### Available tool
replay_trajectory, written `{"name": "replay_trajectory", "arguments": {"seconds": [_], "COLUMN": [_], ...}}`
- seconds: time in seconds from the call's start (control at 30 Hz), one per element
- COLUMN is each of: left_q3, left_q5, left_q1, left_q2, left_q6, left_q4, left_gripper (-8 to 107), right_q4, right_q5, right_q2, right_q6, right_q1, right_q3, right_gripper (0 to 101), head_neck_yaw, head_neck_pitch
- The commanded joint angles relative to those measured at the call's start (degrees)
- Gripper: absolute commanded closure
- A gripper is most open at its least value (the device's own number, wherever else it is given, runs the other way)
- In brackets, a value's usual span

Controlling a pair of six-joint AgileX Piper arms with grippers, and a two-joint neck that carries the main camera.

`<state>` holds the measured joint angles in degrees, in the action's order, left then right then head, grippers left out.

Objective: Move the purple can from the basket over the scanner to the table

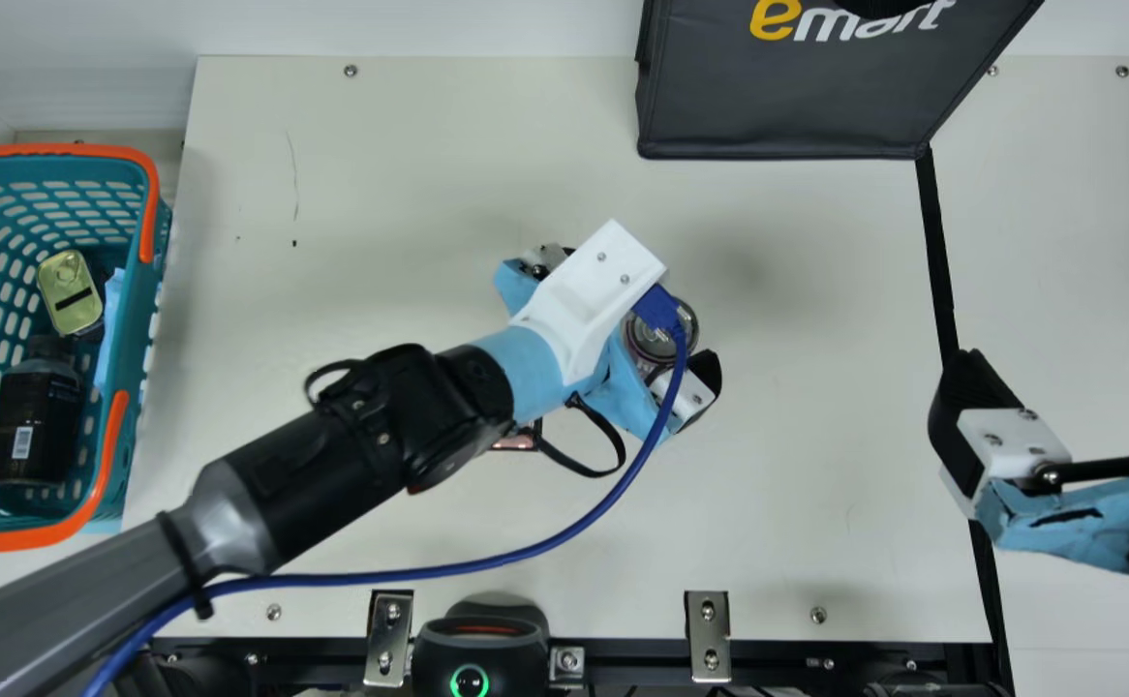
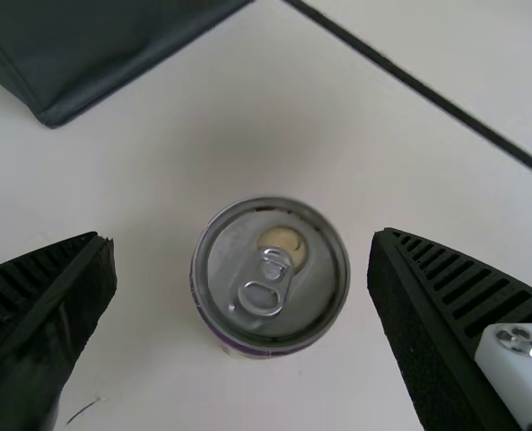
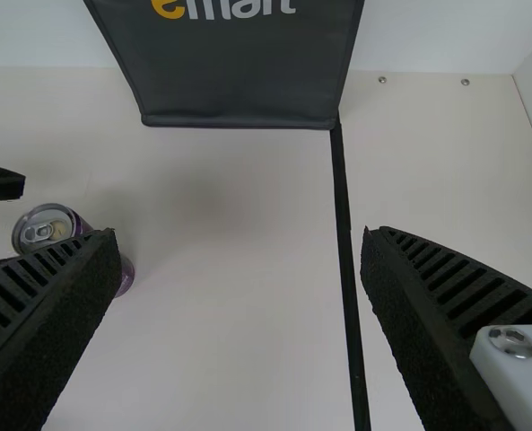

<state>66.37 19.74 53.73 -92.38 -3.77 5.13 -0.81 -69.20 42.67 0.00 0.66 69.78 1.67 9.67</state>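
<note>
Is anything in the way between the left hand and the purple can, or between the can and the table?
Nothing visible is. The can shows between the open fingers of the left hand, a gap on each side, and already appears to stand upright on the table.

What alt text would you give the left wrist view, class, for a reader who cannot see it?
A purple-edged can stands upright on the cream table, between the open left gripper's two black fingers, touching neither. Also visible: part of a dark bag and a black strip.
</note>
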Motion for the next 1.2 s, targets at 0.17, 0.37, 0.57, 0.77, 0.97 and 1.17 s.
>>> {"name": "replay_trajectory", "arguments": {"seconds": [0.17, 0.37, 0.57, 0.77, 0.97, 1.17], "left_q3": [-3.47, -7.58, -9.18, -7.95, -6.31, -5.2], "left_q5": [1.6, 8.76, 19.77, 30.52, 38.46, 41.0], "left_q1": [-3.73, -10.39, -16.22, -19.86, -21.64, -22.89], "left_q2": [9.83, 19.86, 28.48, 34.61, 39.52, 42.17], "left_q6": [5.4, 4.52, -2.62, -9.83, -13.9, -15.34], "left_q4": [9.55, 7.14, -2.69, -12.62, -18.71, -21.05], "left_gripper": [9, 9, 9, 9, 9, 9], "right_q4": [0.0, 0.0, 0.0, 0.0, 0.0, 0.0], "right_q5": [0.0, 0.0, 0.0, 0.0, 0.0, 0.06], "right_q2": [0.0, 0.0, 0.0, 0.0, 0.0, 0.0], "right_q6": [0.0, 0.0, 0.0, 0.0, 0.0, 0.0], "right_q1": [0.0, 0.0, 0.0, 0.0, 0.0, 0.0], "right_q3": [0.0, 0.0, 0.0, 0.0, 0.0, 0.0], "right_gripper": [6, 6, 6, 6, 6, 6], "head_neck_yaw": [-0.09, -0.09, -0.09, -0.09, -0.09, -0.09], "head_neck_pitch": [-1.75, -1.75, -1.75, -1.75, -1.75, -1.75]}}
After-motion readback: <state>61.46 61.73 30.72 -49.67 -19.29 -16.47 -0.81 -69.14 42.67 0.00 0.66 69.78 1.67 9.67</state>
